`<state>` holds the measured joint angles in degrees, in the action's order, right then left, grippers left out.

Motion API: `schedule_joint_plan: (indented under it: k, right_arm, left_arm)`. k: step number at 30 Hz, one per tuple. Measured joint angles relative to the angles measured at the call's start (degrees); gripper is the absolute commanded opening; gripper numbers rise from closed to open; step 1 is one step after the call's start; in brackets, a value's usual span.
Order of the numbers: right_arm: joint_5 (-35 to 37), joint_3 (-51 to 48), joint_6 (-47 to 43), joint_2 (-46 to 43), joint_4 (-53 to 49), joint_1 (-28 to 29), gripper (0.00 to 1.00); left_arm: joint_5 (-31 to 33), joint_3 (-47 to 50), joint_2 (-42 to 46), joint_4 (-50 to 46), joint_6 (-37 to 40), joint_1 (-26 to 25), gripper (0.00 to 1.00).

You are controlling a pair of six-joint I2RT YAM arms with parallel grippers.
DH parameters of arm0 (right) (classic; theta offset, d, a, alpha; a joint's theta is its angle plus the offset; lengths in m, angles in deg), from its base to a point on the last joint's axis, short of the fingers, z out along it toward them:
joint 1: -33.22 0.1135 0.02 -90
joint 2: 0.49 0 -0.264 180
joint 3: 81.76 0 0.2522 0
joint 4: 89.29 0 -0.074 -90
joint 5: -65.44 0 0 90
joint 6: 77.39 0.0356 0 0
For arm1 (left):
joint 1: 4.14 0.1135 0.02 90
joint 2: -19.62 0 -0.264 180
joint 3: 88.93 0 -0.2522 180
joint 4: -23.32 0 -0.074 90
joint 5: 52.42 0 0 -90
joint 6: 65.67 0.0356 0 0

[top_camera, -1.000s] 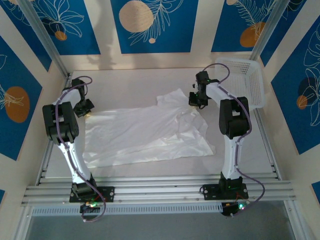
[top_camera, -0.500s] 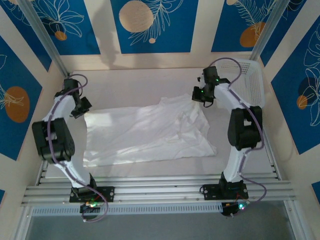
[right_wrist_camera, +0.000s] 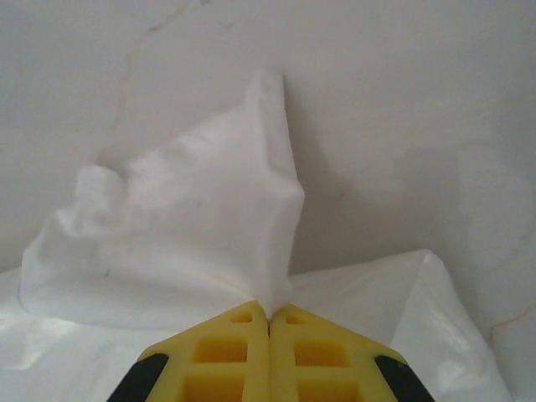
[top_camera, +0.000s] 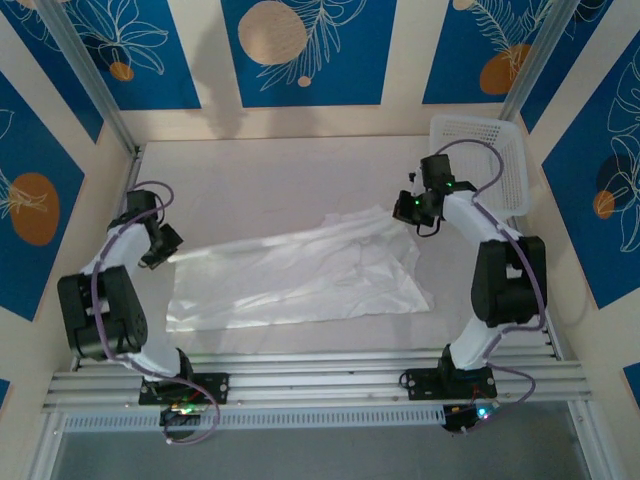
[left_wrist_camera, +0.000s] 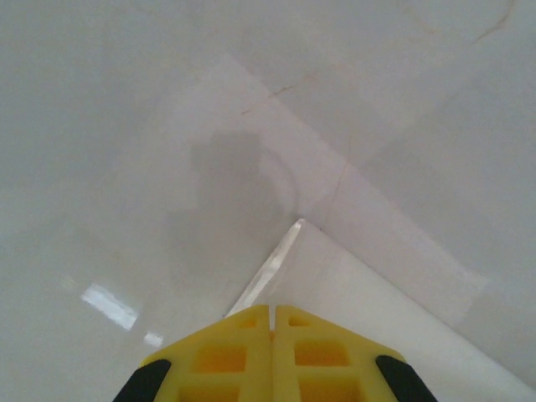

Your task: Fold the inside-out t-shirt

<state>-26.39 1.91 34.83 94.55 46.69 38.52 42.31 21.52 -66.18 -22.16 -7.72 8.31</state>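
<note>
White left arm (top_camera: 108, 250) and right arm (top_camera: 475, 215), with black joints, purple cables, and yellow hollow-celled fingers (left_wrist_camera: 226, 360).

Cream walls (top_camera: 205, 60) carry blue leaf-print panels (top_camera: 300, 50) (orange discs (top_camera: 272, 32) on them) around a pale tabletop (top_camera: 260, 175).
</note>
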Motion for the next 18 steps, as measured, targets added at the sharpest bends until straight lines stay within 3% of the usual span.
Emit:
schedule_joint_plan:
  k: [5,9,12,14,16,18]
  right_arm:
    - [-0.13,-4.13,2.14,-7.58,1.31,-0.31,0.00]
    - [0.04,-18.36,6.27,-13.62,8.44,-0.61,0.00]
    - [0.26,-28.52,9.38,-15.54,10.62,-0.68,0.05]
    - [0.74,-33.40,11.26,-16.83,11.28,-0.94,0.17]
    - [1.01,-35.65,12.13,-18.88,11.67,-1.53,0.32]
    - [0.96,-35.71,12.33,-21.24,11.91,-2.12,0.37]
  left_arm:
    - [2.03,2.03,8.44,0.07,-0.72,0.09,0.00]
    - [2.19,11.04,14.73,3.26,-2.95,0.17,0.00]
    - [3.54,17.09,15.78,3.45,-5.29,0.20,0.00]
    - [5.01,19.96,15.72,3.37,-6.91,0.20,0.02]
    - [5.66,21.51,15.89,3.45,-7.87,0.20,0.23]
    - [5.88,22.03,16.81,3.65,-8.59,0.22,0.39]
